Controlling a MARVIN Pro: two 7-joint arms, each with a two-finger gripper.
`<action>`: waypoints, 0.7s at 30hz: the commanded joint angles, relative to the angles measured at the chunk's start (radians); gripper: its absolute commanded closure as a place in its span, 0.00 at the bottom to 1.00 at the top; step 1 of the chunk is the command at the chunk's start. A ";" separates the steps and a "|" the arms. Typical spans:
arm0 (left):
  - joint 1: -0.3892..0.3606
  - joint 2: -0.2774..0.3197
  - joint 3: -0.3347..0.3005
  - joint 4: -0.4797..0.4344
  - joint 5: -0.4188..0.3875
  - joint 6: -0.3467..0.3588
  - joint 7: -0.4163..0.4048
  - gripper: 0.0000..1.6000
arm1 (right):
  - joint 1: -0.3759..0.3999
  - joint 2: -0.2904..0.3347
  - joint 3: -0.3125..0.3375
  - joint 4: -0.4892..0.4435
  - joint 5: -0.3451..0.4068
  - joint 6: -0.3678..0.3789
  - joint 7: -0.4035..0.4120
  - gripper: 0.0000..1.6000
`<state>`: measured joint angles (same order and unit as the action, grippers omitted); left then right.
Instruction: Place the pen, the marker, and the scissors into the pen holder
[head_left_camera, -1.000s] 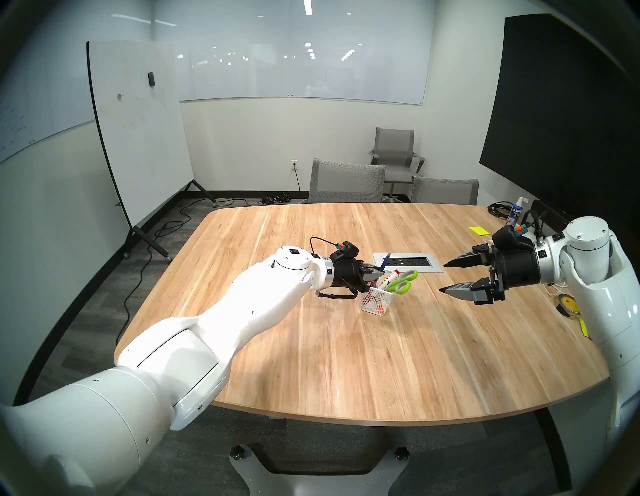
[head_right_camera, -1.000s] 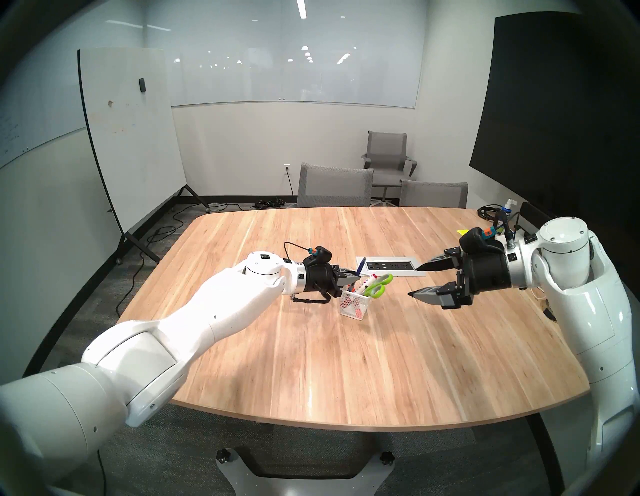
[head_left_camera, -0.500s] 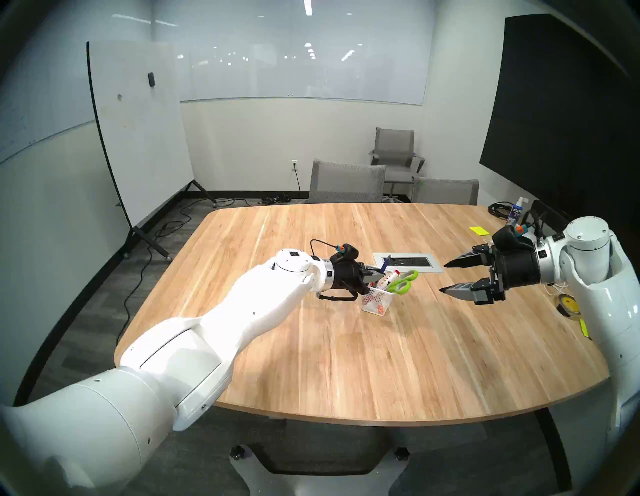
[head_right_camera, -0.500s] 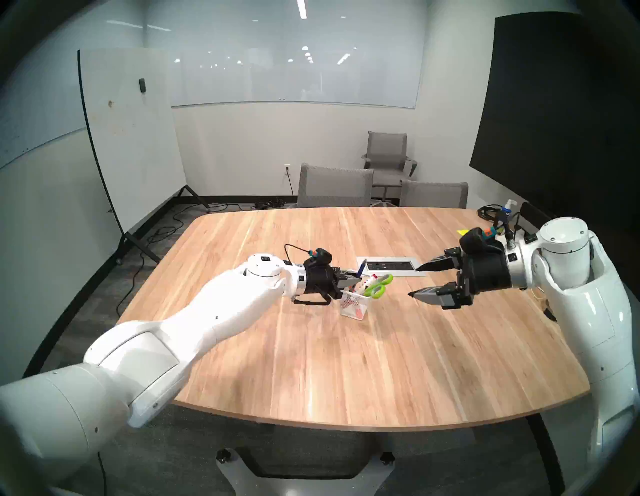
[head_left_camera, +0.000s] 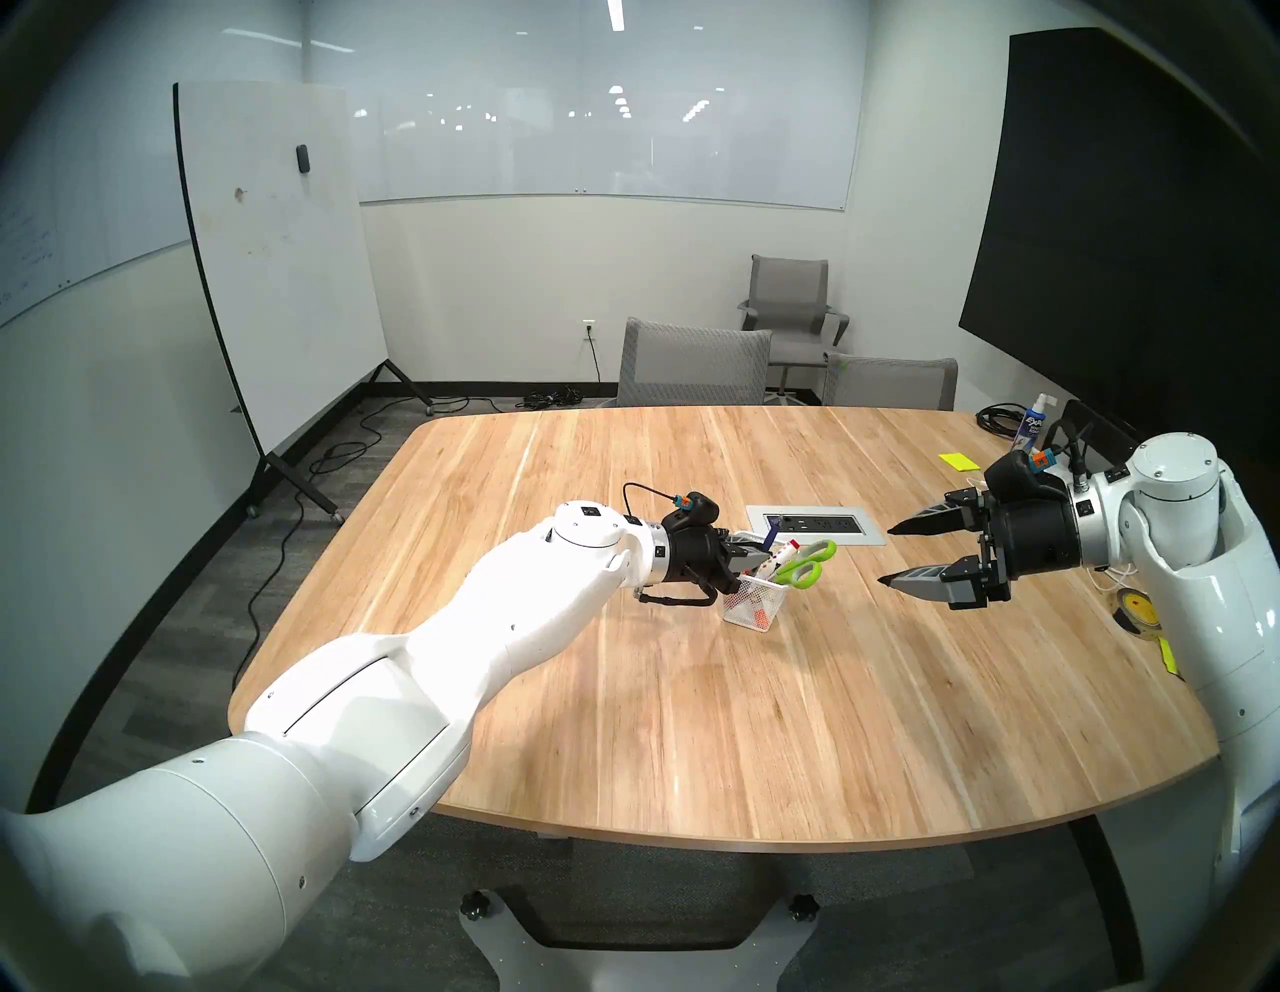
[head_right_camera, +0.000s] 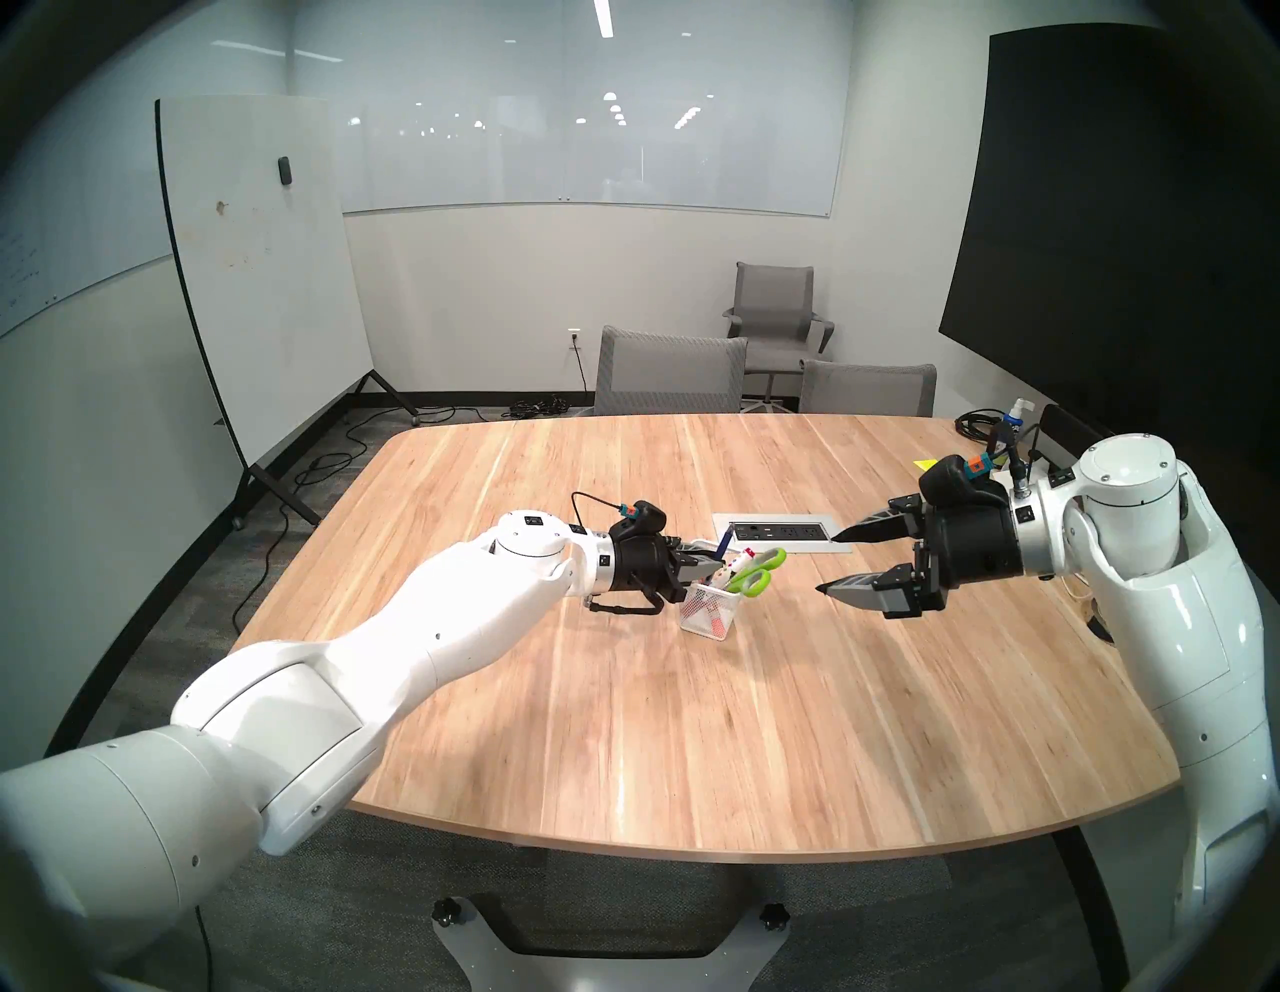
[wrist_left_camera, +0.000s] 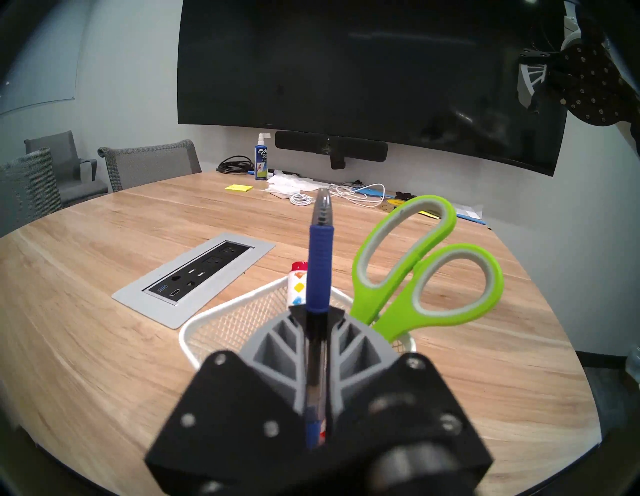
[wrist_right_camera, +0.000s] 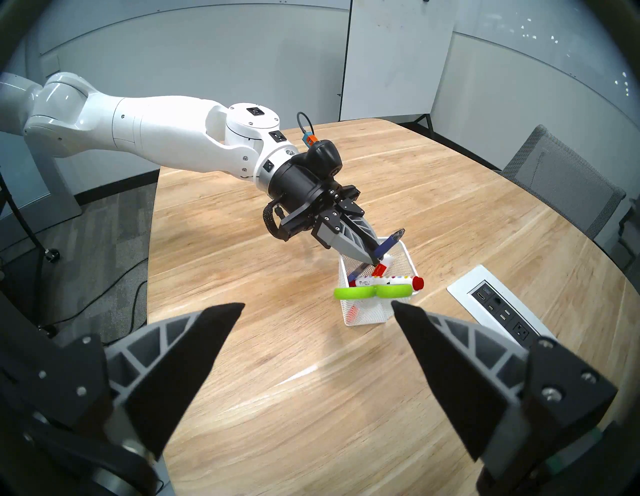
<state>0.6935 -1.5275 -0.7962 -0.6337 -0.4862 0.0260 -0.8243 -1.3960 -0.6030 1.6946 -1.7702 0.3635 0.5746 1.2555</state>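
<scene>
The pen holder (wrist_right_camera: 381, 304) contains the scissors (wrist_right_camera: 374, 292) and a marker (wrist_right_camera: 389, 281). The left gripper (wrist_right_camera: 370, 258) pinches the pen (wrist_right_camera: 388, 246) slanting over its rim. The right gripper (wrist_right_camera: 317, 332) hangs open nearby, beside the table's outlet panel (wrist_right_camera: 498, 308).

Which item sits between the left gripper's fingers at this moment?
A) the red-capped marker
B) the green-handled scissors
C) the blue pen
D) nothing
C: in the left wrist view the pen runs up between the left gripper fingers, over the pen holder; the scissors stand free.
</scene>
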 joint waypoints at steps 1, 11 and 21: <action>-0.014 -0.007 -0.002 -0.031 0.001 0.000 0.006 0.55 | 0.012 0.003 0.006 -0.002 0.008 0.002 0.008 0.00; 0.000 0.019 -0.007 -0.101 -0.001 0.028 0.011 0.52 | 0.012 0.003 0.006 -0.002 0.009 0.002 0.008 0.00; 0.022 0.083 -0.014 -0.241 -0.006 0.041 -0.009 0.48 | 0.011 0.003 0.006 -0.003 0.008 0.002 0.006 0.00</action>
<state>0.7158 -1.4797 -0.7984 -0.7825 -0.4844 0.0686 -0.8153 -1.3960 -0.6026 1.6945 -1.7701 0.3639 0.5746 1.2555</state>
